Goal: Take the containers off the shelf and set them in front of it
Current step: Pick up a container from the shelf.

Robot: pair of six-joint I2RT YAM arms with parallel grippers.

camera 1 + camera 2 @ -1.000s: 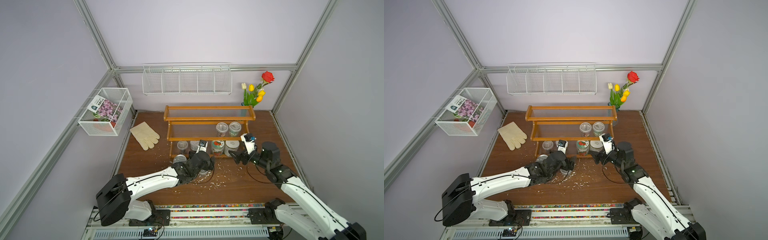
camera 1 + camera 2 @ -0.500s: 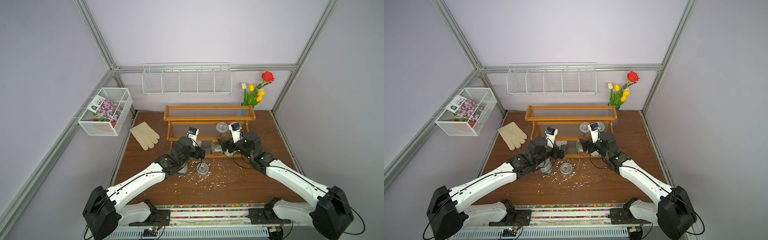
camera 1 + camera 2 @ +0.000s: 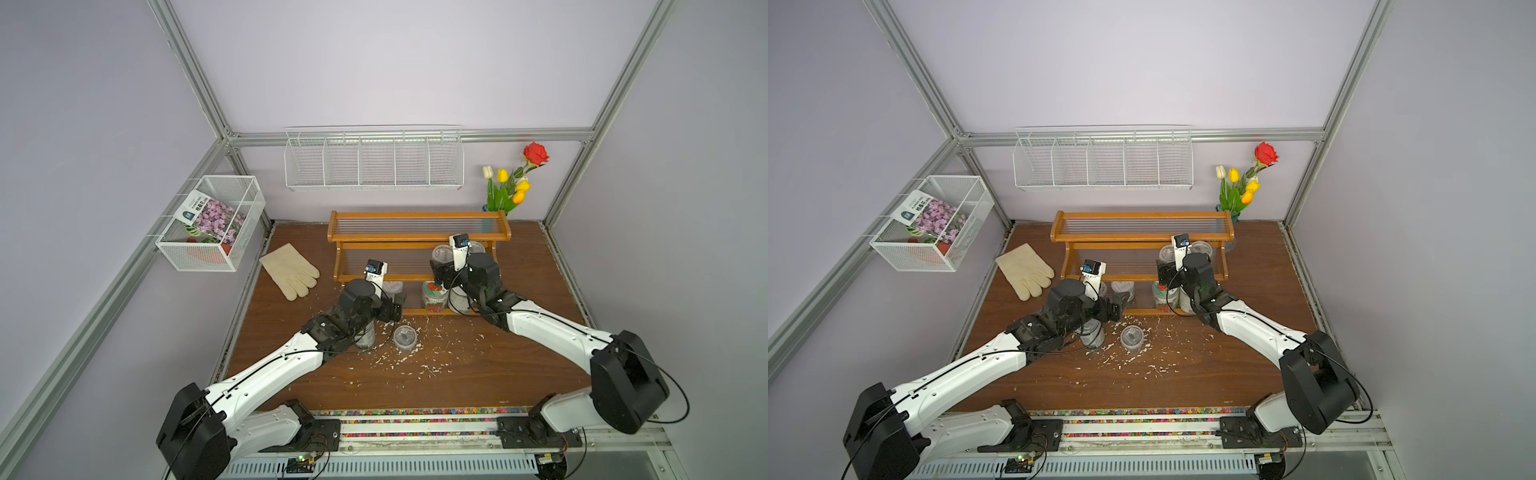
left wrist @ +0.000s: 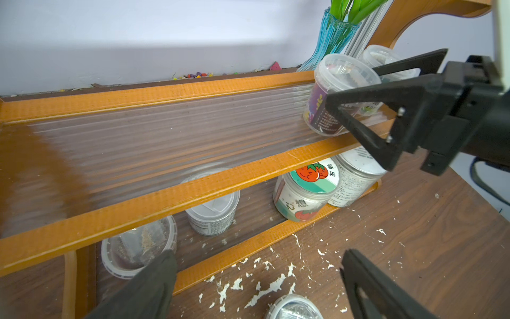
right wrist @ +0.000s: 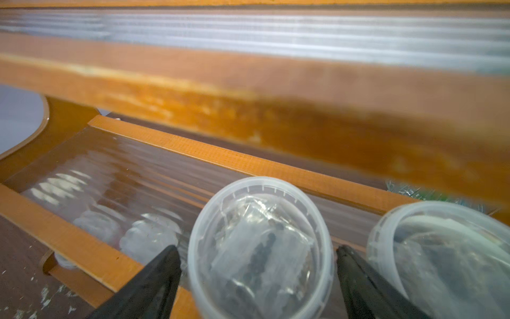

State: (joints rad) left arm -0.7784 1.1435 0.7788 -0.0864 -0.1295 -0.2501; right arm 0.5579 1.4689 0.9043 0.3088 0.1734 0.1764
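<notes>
The step in hand looks like the grasp of a clear lidded tub (image 5: 259, 243). It stands on the middle tier of the shelf (image 3: 415, 237), toward its right end, with a second tub (image 5: 441, 254) just beside it. The right tool (image 5: 256, 248) straddles the first tub, jaws spread to either side of its wall and close to it; whether a pad already touches, I cannot tell. To do this well, I would centre the tub between the jaws and keep the outer finger (image 5: 358, 281) in the narrow gap, clear of the neighbour. The jaws should close below the lid rim, only firmly enough not to crush the thin plastic. A small lift before drawing back lets the base clear the front rail without striking the tier above. The right arm stretches from its base at the near right of the table across to the shelf, wrist over the bottom tier, tool pointing in over the middle one. The left tool (image 4: 258, 254), spread and holding nothing, is held up before the shelf, at about the height of the middle tier. It is close to a further tub (image 3: 1132, 336) and a tin (image 3: 1093, 336) that stand on the table in front of the shelf.
</notes>
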